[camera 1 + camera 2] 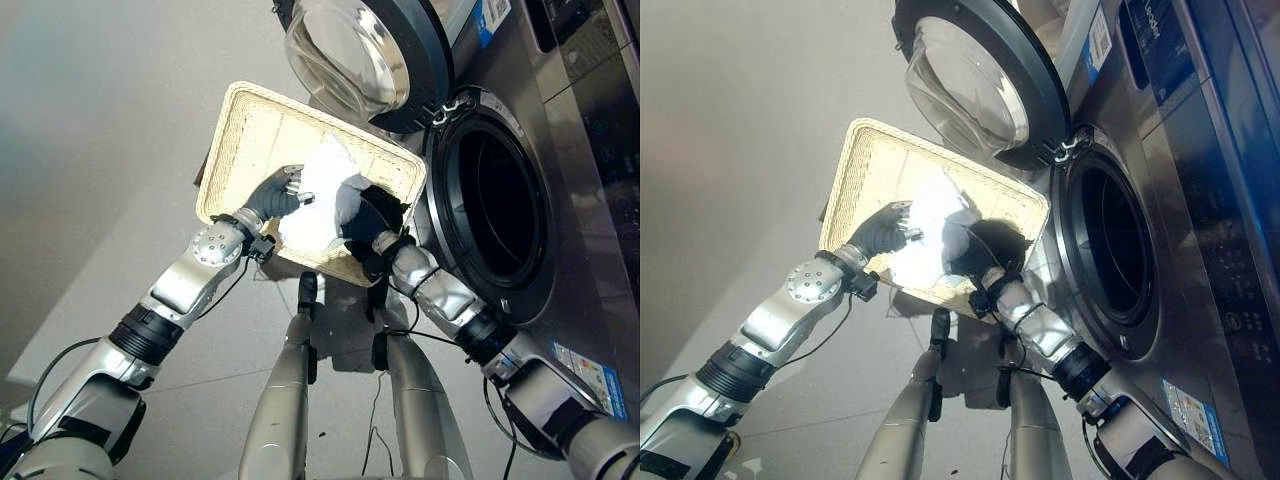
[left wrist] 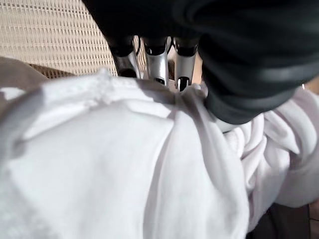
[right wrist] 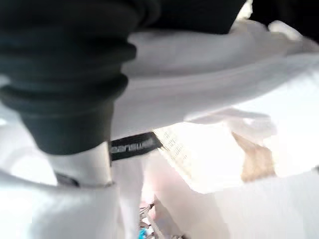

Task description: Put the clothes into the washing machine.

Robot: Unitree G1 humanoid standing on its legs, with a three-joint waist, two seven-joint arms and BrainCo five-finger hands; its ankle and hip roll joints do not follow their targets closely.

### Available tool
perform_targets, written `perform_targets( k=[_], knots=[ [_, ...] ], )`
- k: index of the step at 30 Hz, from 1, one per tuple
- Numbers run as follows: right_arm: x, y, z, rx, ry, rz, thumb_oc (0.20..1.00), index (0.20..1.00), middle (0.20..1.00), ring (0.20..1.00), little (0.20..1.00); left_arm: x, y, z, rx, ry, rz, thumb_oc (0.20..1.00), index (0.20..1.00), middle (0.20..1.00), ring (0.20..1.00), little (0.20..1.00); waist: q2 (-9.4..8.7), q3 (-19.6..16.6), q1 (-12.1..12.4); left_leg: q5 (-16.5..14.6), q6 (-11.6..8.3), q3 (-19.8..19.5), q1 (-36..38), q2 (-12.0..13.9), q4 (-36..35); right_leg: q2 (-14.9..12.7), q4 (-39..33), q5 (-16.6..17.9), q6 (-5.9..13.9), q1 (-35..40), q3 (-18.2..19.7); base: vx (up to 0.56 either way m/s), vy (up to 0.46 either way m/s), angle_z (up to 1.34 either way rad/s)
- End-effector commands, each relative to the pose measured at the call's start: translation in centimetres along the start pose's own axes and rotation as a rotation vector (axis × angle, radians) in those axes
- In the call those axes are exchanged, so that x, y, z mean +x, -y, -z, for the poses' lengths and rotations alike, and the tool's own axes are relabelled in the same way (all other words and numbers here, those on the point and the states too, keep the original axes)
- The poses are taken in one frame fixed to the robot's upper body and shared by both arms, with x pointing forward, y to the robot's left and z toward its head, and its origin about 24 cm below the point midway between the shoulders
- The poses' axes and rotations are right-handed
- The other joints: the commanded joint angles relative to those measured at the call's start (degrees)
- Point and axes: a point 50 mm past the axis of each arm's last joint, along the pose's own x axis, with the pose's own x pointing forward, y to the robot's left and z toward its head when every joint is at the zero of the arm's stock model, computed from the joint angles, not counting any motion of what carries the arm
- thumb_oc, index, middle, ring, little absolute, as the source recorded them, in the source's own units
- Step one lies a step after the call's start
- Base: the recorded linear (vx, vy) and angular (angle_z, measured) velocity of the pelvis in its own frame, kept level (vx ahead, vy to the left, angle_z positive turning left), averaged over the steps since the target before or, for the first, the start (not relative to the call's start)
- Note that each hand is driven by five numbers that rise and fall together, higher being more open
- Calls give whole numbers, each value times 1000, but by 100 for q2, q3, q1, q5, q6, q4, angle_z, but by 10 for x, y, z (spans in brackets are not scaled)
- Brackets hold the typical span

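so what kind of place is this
Probably a laundry room or laundrette: a front-loading washing machine with its round door open, and a wicker basket of white clothes on a plain floor.

Pale grey floor (image 1: 110,130) with thin tile seams, lit in a bright patch near the machine, blue-and-white stickers (image 1: 590,375) on the metal front panel low down

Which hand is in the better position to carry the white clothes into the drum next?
Probably the right hand: it sits on the side of the white clothes nearer the open washing machine. The left hand holds them on the far side, over the basket.
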Motion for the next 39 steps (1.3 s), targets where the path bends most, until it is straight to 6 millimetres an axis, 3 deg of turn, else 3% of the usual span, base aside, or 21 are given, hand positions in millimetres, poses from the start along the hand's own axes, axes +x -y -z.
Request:
perform_targets(
  k=[1, 2, 3, 7, 8, 9, 15, 18, 23, 25, 27, 31, 33, 35, 37, 39],
  knots=[
    [3, -46, -15, 101, 40, -238, 862, 862, 862, 862, 862, 8, 8, -50, -29, 262, 29, 200, 200, 200, 200, 200, 153, -118, -124, -316, 245, 451, -18, -391, 240, 23, -459, -94, 661, 407, 6, 0, 0, 0],
    [1, -50, -10, 128, 8, -276, 495, 495, 495, 495, 495, 8, 10, -49, -31, 264, 33, 200, 200, 200, 200, 200, 148, -118, -125, -310, 245, 460, -28, -383, 231, 21, -469, -88, 659, 399, 2, 0, 0, 0],
    [-1, -52, -6, 161, -13, -301, 200, 200, 200, 200, 200, 8, 12, -47, -36, 265, 35, 200, 200, 200, 200, 200, 137, -118, -131, -306, 244, 468, -30, -377, 231, 21, -473, -83, 659, 399, -1, 14, 7, -3],
    [-5, -59, 5, 271, -66, -362, 200, 200, 200, 200, 200, 9, 14, -42, -18, 264, -11, 200, 200, 200, 200, 200, 110, -118, -149, -280, 236, 482, -63, -360, 221, 23, -477, -60, 660, 365, -19, 3, 0, -1],
    [-5, -59, 6, 276, -69, -364, 200, 200, 200, 200, 200, 9, 14, -42, -12, 265, -21, 235, 235, 235, 235, 235, 109, -118, -150, -276, 236, 481, -65, -360, 219, 24, -479, -58, 660, 364, -18, 0, 0, 0],
    [-6, -61, 9, 308, -87, -371, 200, 200, 200, 200, 200, 10, 12, -39, 28, 263, -81, 1000, 1000, 1000, 1000, 1000, 92, -118, -158, -266, 238, 481, -82, -360, 209, 31, -493, -44, 658, 350, -20, 0, 0, 0],
    [-10, -71, 23, 484, -157, -389, 200, 200, 200, 200, 200, 9, 5, -27, 101, 247, -248, 1000, 1000, 1000, 1000, 1000, 43, -118, -160, -236, 236, 480, -106, -344, 164, 68, -529, -24, 646, 317, -13, 0, 0, 0],
    [-11, -71, 29, 599, -176, -365, 200, 200, 200, 200, 200, 5, -10, -28, 438, 277, -468, 1000, 1000, 1000, 1000, 1000, 21, -118, -149, -223, 215, 478, -111, -324, 135, 66, -543, -32, 640, 320, -27, 0, 0, 0],
    [-12, -66, 33, 640, -179, -336, 200, 200, 200, 200, 200, 2, -23, -24, 545, 235, -550, 1000, 1000, 1000, 1000, 1000, 25, -118, -144, -212, 190, 488, -123, -307, 133, 59, -540, -38, 635, 314, -32, 0, 0, 0],
    [-15, -52, 39, 703, -141, -264, 200, 200, 200, 200, 200, -4, -39, -5, 595, 102, -641, 1000, 1000, 1000, 1000, 1000, 55, -118, -166, -218, 162, 514, -113, -291, 140, 29, -516, -44, 640, 304, -39, 52, 34, -2],
    [-15, -48, 38, 728, -118, -236, 200, 200, 200, 200, 200, -5, -42, 0, 596, 70, -661, 1000, 1000, 1000, 1000, 1000, 63, -118, -173, -221, 153, 517, -126, -292, 155, 21, -502, -45, 643, 290, -37, 16, 10, -1],
    [-12, -24, 26, 862, 66, -39, 200, 200, 200, 200, 200, -13, -52, 29, 537, -83, -776, 1000, 1000, 1000, 1000, 1000, 106, -118, -225, -224, 123, 556, -191, -269, 222, 11, -409, -65, 642, 201, -2, 36, 38, -1],
    [-14, -1, 24, 988, 186, 134, 200, 200, 200, 200, 200, -22, -58, 51, 423, -183, -861, 1000, 1000, 1000, 1000, 1000, 148, -118, -267, -265, 104, 591, -184, -260, 252, 15, -332, -135, 646, 177, 44, 46, 58, -4],
    [-14, 8, 23, 1009, 215, 172, 200, 200, 200, 200, 200, -25, -60, 56, 406, -199, -882, 1000, 1000, 1000, 1000, 1000, 163, -118, -271, -227, 100, 600, -240, -257, 253, 18, -341, -88, 643, 120, 59, 19, 37, -9],
    [-22, 47, 24, 1127, 354, 393, 200, 200, 200, 200, 200, -36, -63, 77, 343, -281, -940, 1000, 1000, 1000, 1000, 1000, 223, -118, -290, -296, 83, 625, -191, -245, 267, 0, -292, -160, 659, 136, 87, 63, 49, -10],
    [-26, 67, 24, 1189, 410, 485, 200, 200, 200, 200, 200, -40, -65, 84, 332, -309, -954, 1000, 1000, 1000, 1000, 1000, 256, -118, -287, -276, 72, 640, -240, -238, 280, -3, -289, -127, 661, 85, 103, 49, 35, -3]
  ],
)
